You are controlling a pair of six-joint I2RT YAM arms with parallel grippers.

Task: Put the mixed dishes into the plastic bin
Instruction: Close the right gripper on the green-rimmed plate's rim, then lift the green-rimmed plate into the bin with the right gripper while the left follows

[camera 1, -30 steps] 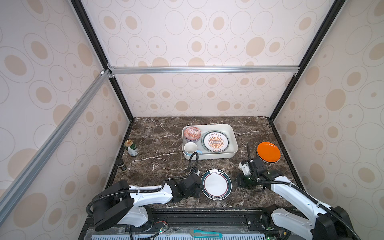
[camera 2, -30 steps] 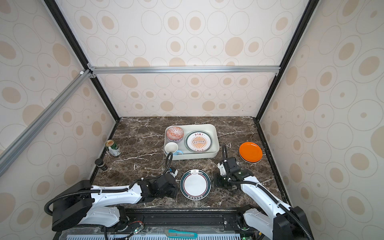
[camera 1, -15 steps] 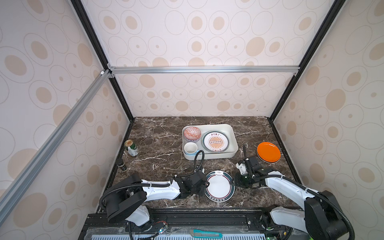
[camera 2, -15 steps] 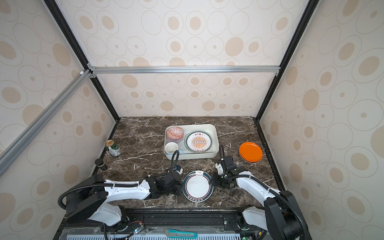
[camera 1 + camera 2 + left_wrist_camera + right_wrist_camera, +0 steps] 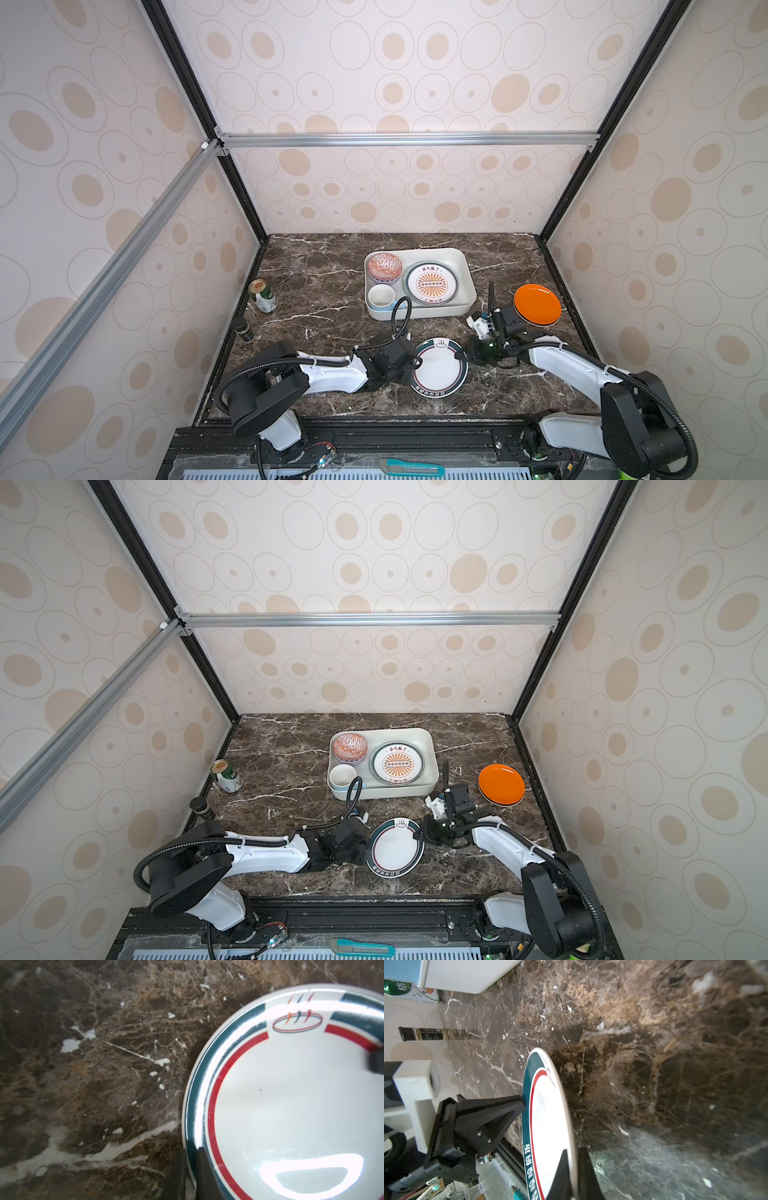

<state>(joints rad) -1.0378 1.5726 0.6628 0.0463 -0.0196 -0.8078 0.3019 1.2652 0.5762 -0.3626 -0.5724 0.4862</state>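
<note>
Gripping from both sides: left gripper [image 5: 417, 364] is clamped on one rim of the green-rimmed plate [image 5: 440, 370], right gripper [image 5: 466, 356] is pinched tight on the opposite rim (each wrist view shows fingers [image 5: 204, 1178] straddling the edge). Plate is low over the marble [image 5: 332, 291] just in front of the plastic bin [image 5: 417, 316], robot side, not touching it; can't tell if it's lifted clear. Main risk: two arms on one rigid dish, any mismatch in lift or travel twists it out of a shallow rim grip, and the glaze looks slick. Second: bin's near wall is in the path, a low carry clips it. Third: bin already holds the red-white patterned bowl [image 5: 385, 266], light-blue mug [image 5: 381, 296] and orange-sunburst plate [image 5: 431, 284], so the only flat landing is on that plate; a high release risks chipping. Plate itself: white centre, red ring inside a dark green band, small steaming-bowl logo, lettering on the rim, glossy, looks intact. Orange plate [image 5: 537, 304] lies beside the bin, right arm's side
</note>
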